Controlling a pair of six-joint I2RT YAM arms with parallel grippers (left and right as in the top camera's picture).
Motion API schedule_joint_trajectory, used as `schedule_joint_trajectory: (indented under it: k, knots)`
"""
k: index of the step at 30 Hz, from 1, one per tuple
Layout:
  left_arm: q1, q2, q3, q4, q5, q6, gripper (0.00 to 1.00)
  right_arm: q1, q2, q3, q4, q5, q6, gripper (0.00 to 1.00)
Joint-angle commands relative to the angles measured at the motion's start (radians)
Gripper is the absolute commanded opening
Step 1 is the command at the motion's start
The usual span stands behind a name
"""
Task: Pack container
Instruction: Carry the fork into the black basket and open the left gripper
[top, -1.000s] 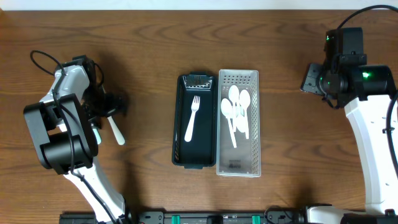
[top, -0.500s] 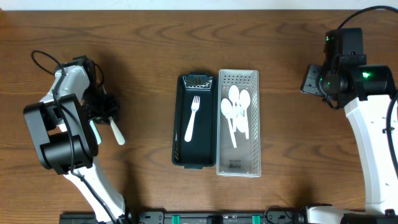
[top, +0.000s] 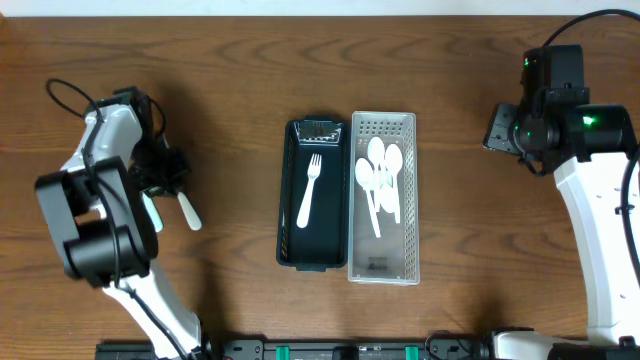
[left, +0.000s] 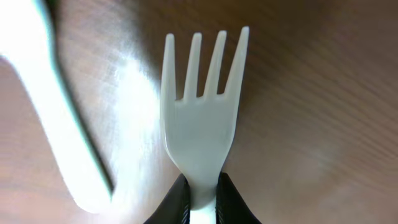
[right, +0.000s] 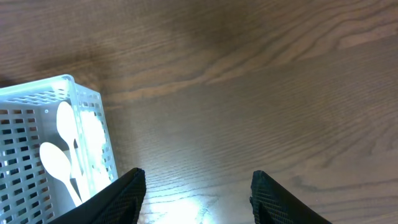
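Left gripper (left: 202, 202) clamped on neck of white fork (left: 202, 118), tines over table (left: 311, 112). Second white utensil (left: 53, 118) just beside, blurred. Right gripper (right: 196, 193) parted, empty, near white basket (right: 90, 118) of spoons (right: 57, 163). Dark container (top: 285, 200) with packed fork (top: 309, 190) stood well apart from left arm.
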Motion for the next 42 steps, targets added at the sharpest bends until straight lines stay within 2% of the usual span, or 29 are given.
schedule_joint_trajectory:
  k: [1,4,8,12,16,20,28,32,33,34,35,38,40,42]
  knots:
    - [-0.051,-0.172,0.025,-0.024,-0.003,0.005,0.06,-0.008,0.0,-0.006,0.0,0.007,-0.009,0.58]
    - [-0.138,-0.315,0.026,-0.035,0.0,0.005,0.06,-0.008,0.0,-0.006,0.001,0.007,-0.008,0.58]
    - [-0.322,-0.482,0.026,-0.02,0.0,-0.037,0.06,-0.008,0.0,-0.006,0.007,0.007,-0.008,0.58]
    - [-0.513,-0.539,0.026,0.024,-0.001,-0.049,0.06,-0.008,0.0,-0.005,0.01,0.007,-0.008,0.58]
    - [-0.654,-0.494,0.025,0.067,-0.001,-0.067,0.06,-0.008,0.0,-0.006,0.011,0.007,-0.008,0.58]
    - [-0.727,-0.395,0.024,0.1,-0.001,-0.071,0.06,-0.007,0.0,-0.006,0.011,0.007,-0.008,0.58]
    - [-0.792,-0.149,0.024,0.117,-0.001,-0.07,0.06,-0.008,0.0,-0.006,0.009,0.007,-0.008,0.58]
    - [-0.792,-0.095,0.024,0.116,-0.001,-0.07,0.07,-0.008,0.0,-0.006,0.003,0.007,-0.008,0.58]
    - [-0.792,-0.093,0.024,0.117,-0.001,-0.07,0.17,-0.008,0.0,-0.006,0.003,0.007,-0.008,0.58]
    - [-0.792,-0.093,0.024,0.119,-0.001,-0.07,0.35,-0.008,0.0,-0.006,0.002,0.007,-0.008,0.58]
    - [-0.792,-0.097,0.024,0.122,-0.001,-0.069,0.48,-0.008,0.0,-0.006,0.002,0.007,-0.008,0.58]
    - [-0.792,-0.117,0.029,0.123,-0.005,-0.032,0.53,-0.008,0.0,-0.006,0.003,0.007,-0.008,0.58]
    - [-0.792,-0.143,0.047,0.106,-0.013,-0.017,0.59,-0.008,0.0,-0.006,0.003,0.007,-0.008,0.58]
    - [-0.792,-0.184,0.08,0.069,-0.047,-0.012,0.61,-0.008,0.0,-0.005,0.004,0.007,-0.008,0.58]
